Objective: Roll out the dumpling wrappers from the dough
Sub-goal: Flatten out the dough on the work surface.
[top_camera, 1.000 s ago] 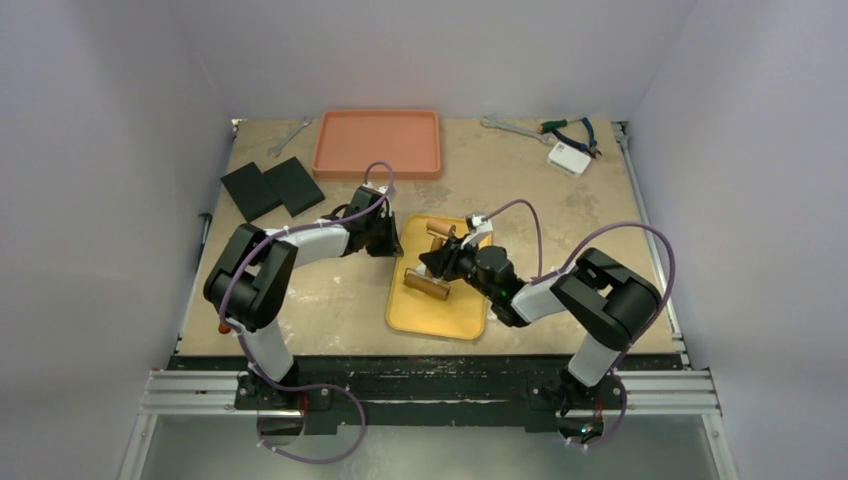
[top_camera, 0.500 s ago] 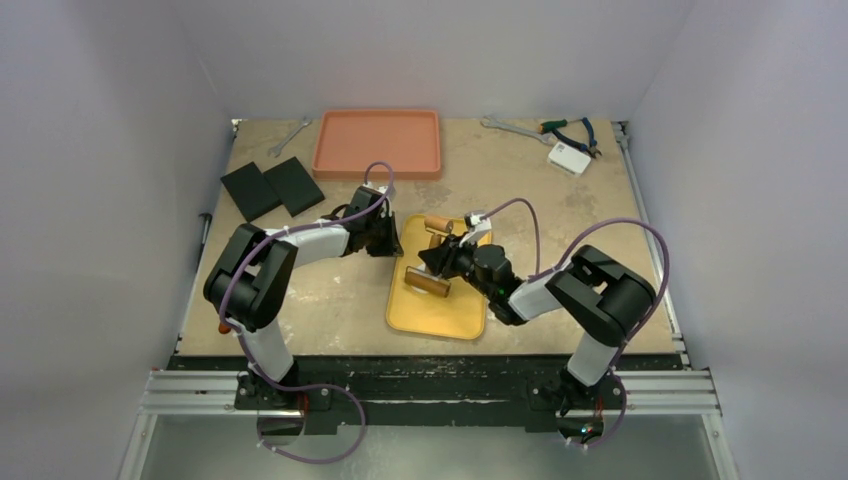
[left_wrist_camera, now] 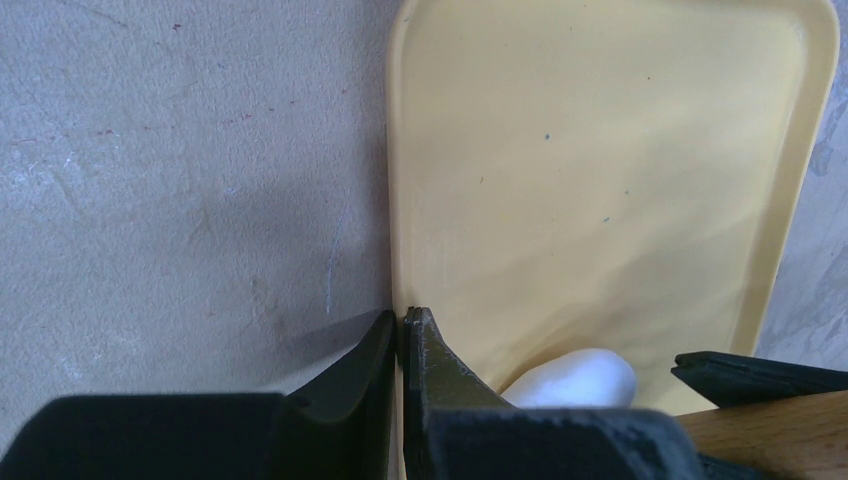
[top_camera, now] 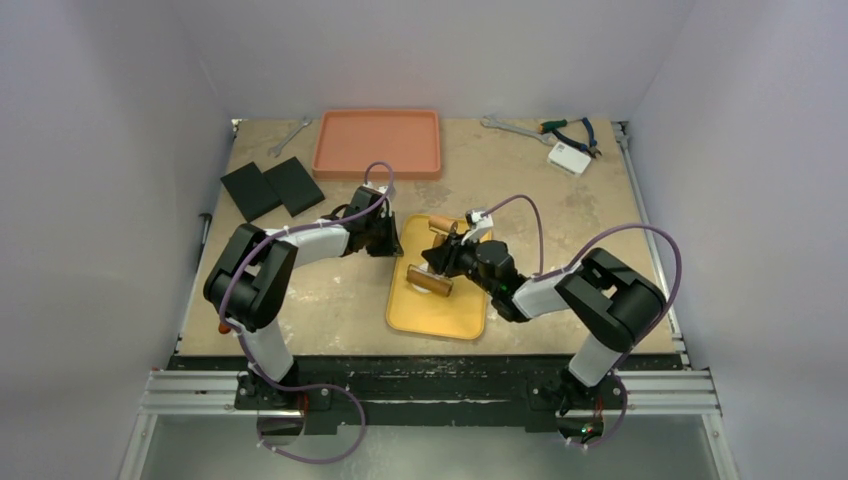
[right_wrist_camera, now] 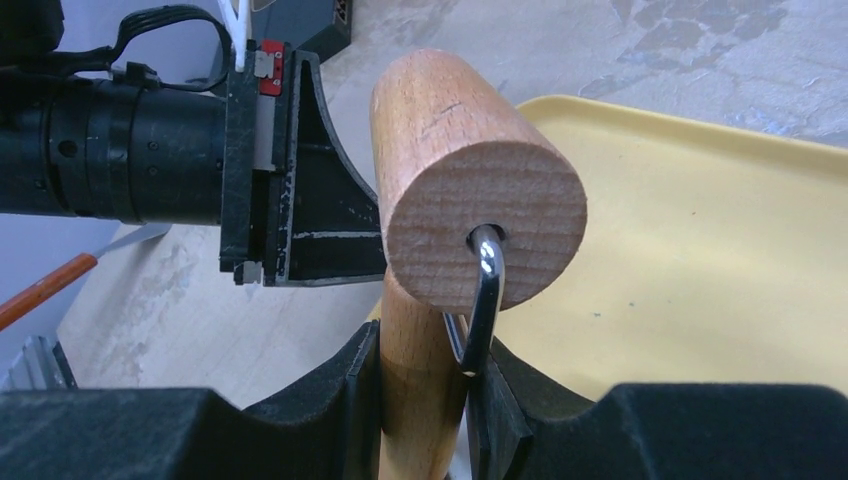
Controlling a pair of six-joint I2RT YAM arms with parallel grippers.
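A yellow tray (top_camera: 440,310) lies in the middle of the table. My left gripper (top_camera: 386,238) is shut on its left rim (left_wrist_camera: 402,322). A rounded white dough lump (left_wrist_camera: 575,378) lies on the tray just right of the left fingers. My right gripper (top_camera: 450,262) is shut on the wooden handle (right_wrist_camera: 415,400) of a rolling pin. Its wooden roller (right_wrist_camera: 470,180) hangs on a metal bracket (right_wrist_camera: 484,300) over the tray's far half. The left gripper also shows in the right wrist view (right_wrist_camera: 290,190). No flat round dumpling wrappers are in view.
An orange tray (top_camera: 377,142) stands at the back. Two black squares (top_camera: 270,187) lie at the back left with a wrench (top_camera: 289,136). Another wrench (top_camera: 508,126), pliers (top_camera: 572,130) and a small white box (top_camera: 568,157) lie at the back right.
My right gripper and the rolling pin have shifted slightly toward the tray's far end. The left arm has not moved.
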